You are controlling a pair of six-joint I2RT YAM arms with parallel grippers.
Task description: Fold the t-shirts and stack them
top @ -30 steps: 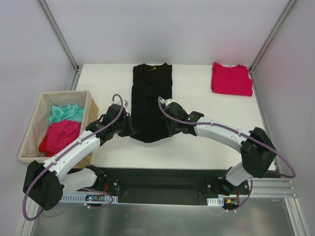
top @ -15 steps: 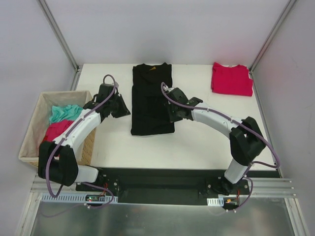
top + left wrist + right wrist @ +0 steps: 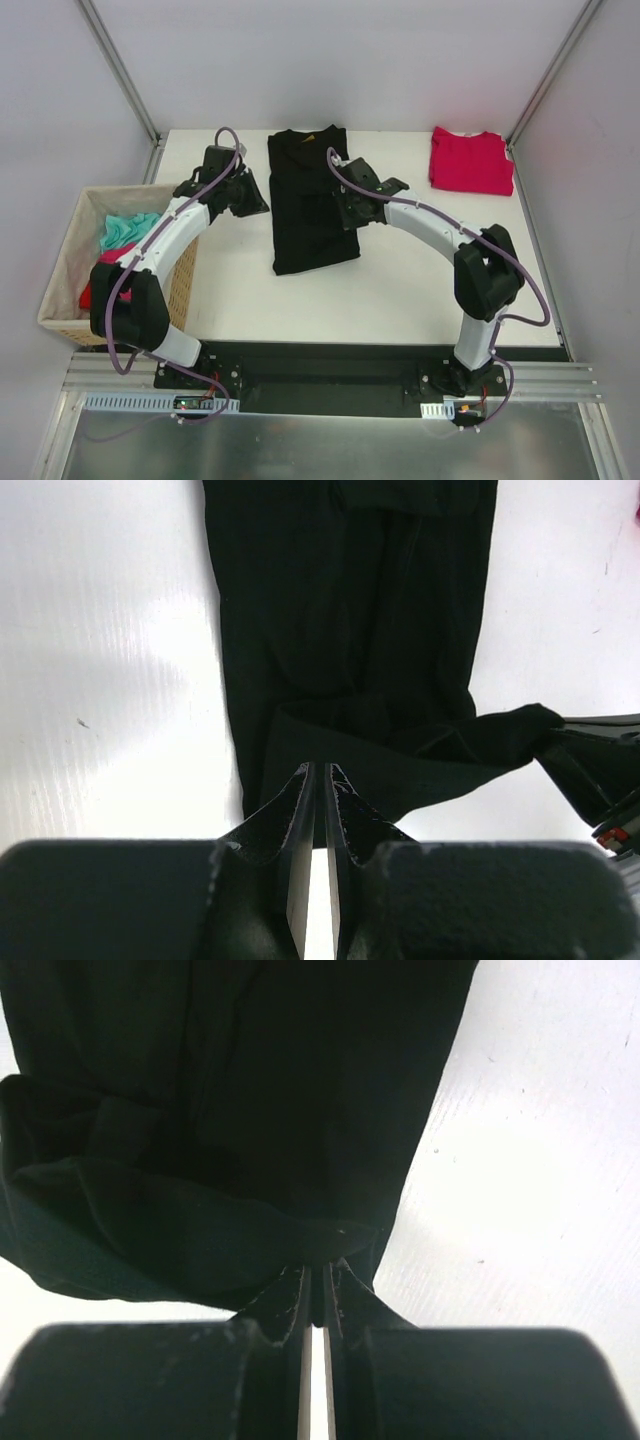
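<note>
Right of basket (image 3: 70,300), black t-shirt (image 3: 310,215) lies lengthwise on worktop (image 3: 400,285). Near hem raised: left claw (image 3: 318,775) pinched shut on one corner, right claw (image 3: 315,1272) clamped on other. Folded red t-shirt (image 3: 471,162) farther right of basket, at far corner.

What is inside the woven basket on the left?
A teal cloth and a sliver of pinkish-red cloth lie in the basket. The left arm crosses above it, hiding the rest of the contents.
</note>
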